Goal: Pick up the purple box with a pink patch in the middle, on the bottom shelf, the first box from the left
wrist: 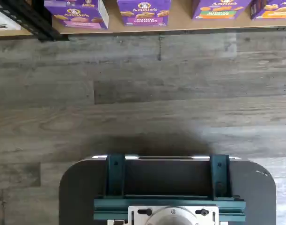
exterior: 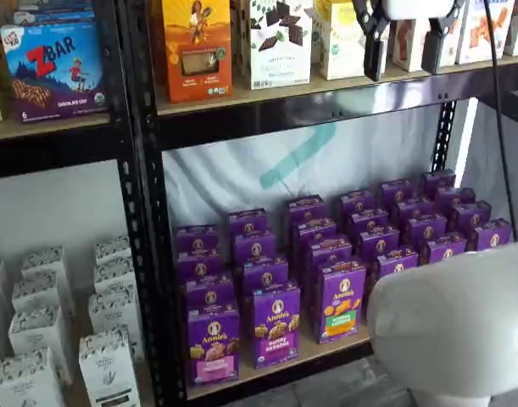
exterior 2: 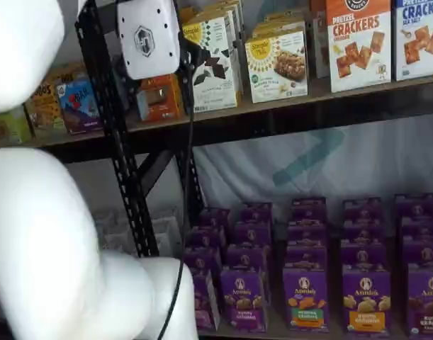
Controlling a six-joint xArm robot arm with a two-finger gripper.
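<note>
Nothing of the pick is done yet: the white-bodied gripper with two black fingers (exterior: 403, 47) is hanging high before the upper shelf, its fingers spread wide apart and holding nothing. The upright purple carton with a pink patch (exterior: 213, 346) is standing untouched at the near left end of the tan wooden bottom shelf (exterior: 326, 350), which is carrying rows of purple cartons.

Purple box (exterior: 213, 343) with a pink patch and a round white logo. Its neighbour (exterior: 276, 325) is all purple; the next carton (exterior: 341, 300) has an orange-and-green patch. Tan bottom shelf (exterior: 326, 349), black uprights (exterior: 140, 203). White pincer (exterior: 404, 47) body, black fingers (exterior: 373, 42). Grey wood-grain floor (wrist: 143, 93).
</note>
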